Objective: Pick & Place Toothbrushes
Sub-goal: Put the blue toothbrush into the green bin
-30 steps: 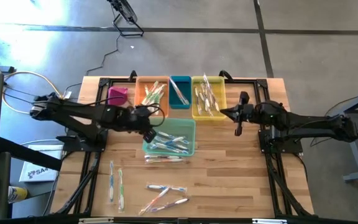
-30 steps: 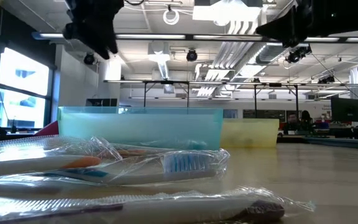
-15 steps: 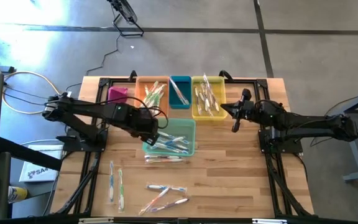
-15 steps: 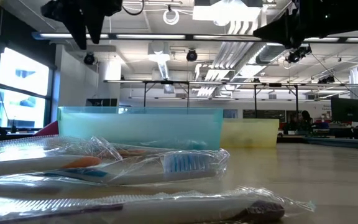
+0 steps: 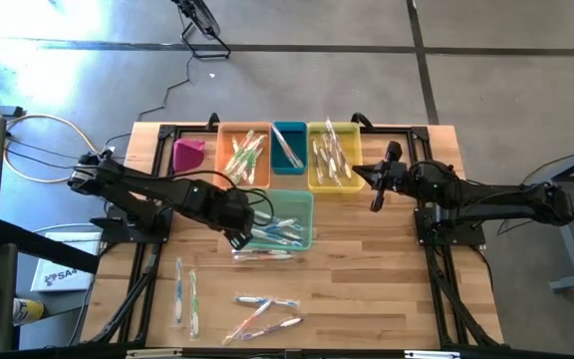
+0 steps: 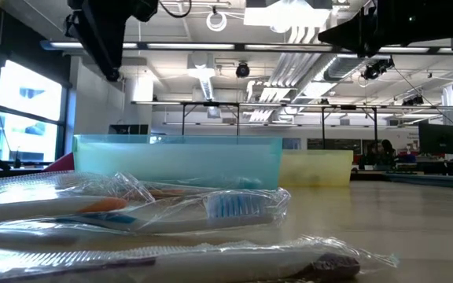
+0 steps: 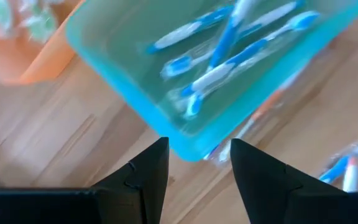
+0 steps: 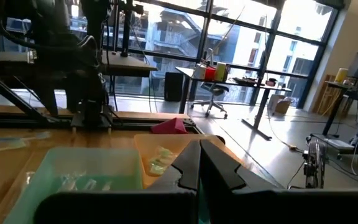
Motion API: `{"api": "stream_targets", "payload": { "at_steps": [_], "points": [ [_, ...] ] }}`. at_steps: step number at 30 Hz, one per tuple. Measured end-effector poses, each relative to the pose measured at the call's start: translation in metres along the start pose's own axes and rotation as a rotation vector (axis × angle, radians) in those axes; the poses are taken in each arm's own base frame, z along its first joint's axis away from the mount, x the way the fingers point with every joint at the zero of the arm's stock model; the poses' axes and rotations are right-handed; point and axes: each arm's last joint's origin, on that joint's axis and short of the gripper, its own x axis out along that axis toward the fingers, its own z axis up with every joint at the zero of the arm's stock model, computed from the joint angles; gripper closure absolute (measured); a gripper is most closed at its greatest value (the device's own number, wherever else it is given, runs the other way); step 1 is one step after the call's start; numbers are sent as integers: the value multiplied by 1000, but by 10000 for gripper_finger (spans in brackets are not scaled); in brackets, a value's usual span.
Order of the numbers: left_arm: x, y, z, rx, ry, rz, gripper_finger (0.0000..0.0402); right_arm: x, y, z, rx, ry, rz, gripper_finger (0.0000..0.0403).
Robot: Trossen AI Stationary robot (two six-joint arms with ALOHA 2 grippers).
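Wrapped toothbrushes lie loose on the wooden table near its front edge (image 5: 265,302) and at the left (image 5: 185,294); more lie under the aqua bin's near edge (image 5: 263,254). Blue ones lie inside the aqua bin (image 5: 279,217), seen closer in the left wrist view (image 7: 229,56). My left gripper (image 5: 237,238) hangs open above that bin's near left corner (image 7: 188,149), pointing steeply down, with nothing between its fingers (image 7: 199,155). My right gripper (image 5: 375,199) is shut and empty, held level in the air beside the yellow bin (image 5: 334,157).
Along the far edge stand a pink bin (image 5: 189,153), an orange bin (image 5: 245,155), a dark teal bin (image 5: 288,148) and the yellow bin, most holding toothbrushes. Bare wood lies right of the aqua bin (image 5: 377,269). Black frame rails run along both table sides.
My left gripper has moved from beside the orange bin toward the table's near edge, to above the aqua bin's near left corner, and has tipped to point more steeply down. Its fingers have stayed open. The pink bin now shows uncovered.
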Motion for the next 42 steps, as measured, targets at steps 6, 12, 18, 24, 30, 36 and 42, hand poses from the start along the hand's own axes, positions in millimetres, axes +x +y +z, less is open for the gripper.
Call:
{"api": "stream_targets", "payload": {
  "at_steps": [6, 12, 18, 24, 30, 36, 42],
  "points": [
    [0, -5, 0, 69, 44, -80, 233, 0, -1, 3, 9, -25, -34, 401],
    [0, -5, 0, 75, 56, -96, 233, 0, -3, 6, 12, -53, -72, 401],
    [-1, -11, 4, 39, 6, -152, 233, 0, -3, 7, -15, -61, -65, 401],
    [-1, -15, 8, 185, -64, -179, 233, 0, -3, 6, -15, -59, -65, 401],
    [-2, -18, 12, 348, -151, -164, 233, 0, -3, 6, -15, -59, -65, 401],
    [-2, -18, 11, 410, -136, -180, 233, 0, -3, 6, -16, -59, -65, 401],
    [-2, -18, 11, 356, -129, -180, 233, 0, -3, 6, -16, -59, -64, 401]
  ]
}}
